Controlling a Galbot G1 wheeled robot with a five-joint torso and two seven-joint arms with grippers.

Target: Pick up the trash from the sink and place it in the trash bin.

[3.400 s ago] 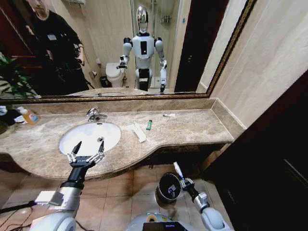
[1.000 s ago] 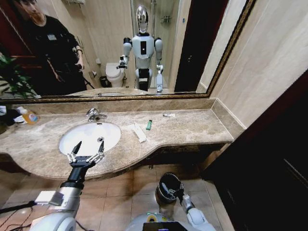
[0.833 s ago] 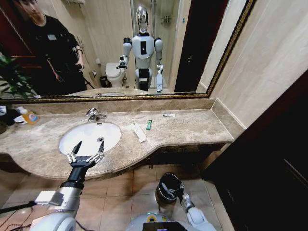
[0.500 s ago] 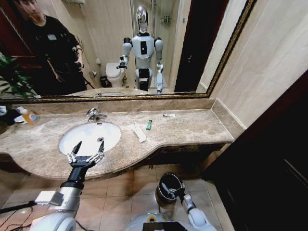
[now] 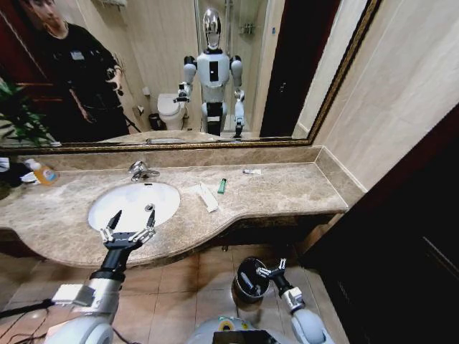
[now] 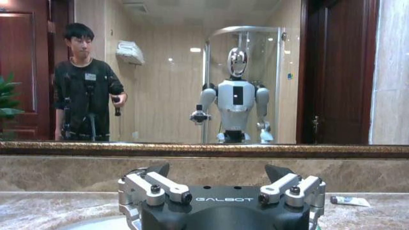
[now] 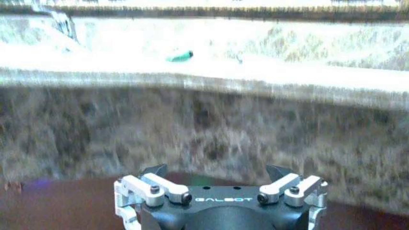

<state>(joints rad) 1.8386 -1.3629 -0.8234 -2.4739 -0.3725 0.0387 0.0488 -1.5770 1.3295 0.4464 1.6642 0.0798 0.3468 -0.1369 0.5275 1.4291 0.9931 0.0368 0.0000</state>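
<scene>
The white oval sink (image 5: pixel 134 204) is set in the marble counter. On the counter to its right lie pieces of trash: a long white strip (image 5: pixel 208 197), a green lighter-like stick (image 5: pixel 222 185) and a small white tube (image 5: pixel 252 171). My left gripper (image 5: pixel 129 222) hovers open and empty over the sink's front rim. On the floor below the counter stands the black trash bin (image 5: pixel 248 281). My right gripper (image 5: pixel 271 269) is open and empty just above the bin's right rim. The right wrist view faces the counter edge, with the green stick (image 7: pixel 179 56) on top. The left wrist view shows the tube (image 6: pixel 349 201).
A chrome faucet (image 5: pixel 141 170) stands behind the basin. A clear bottle with an orange label (image 5: pixel 44 173) sits at the counter's far left. A wide mirror backs the counter, and a dark cabinet (image 5: pixel 401 236) closes in the right side. The floor around the bin is tiled.
My right gripper held a white piece above the bin, dipped to the bin's mouth, and has now risen to its right rim, open and empty. The left arm has not moved.
</scene>
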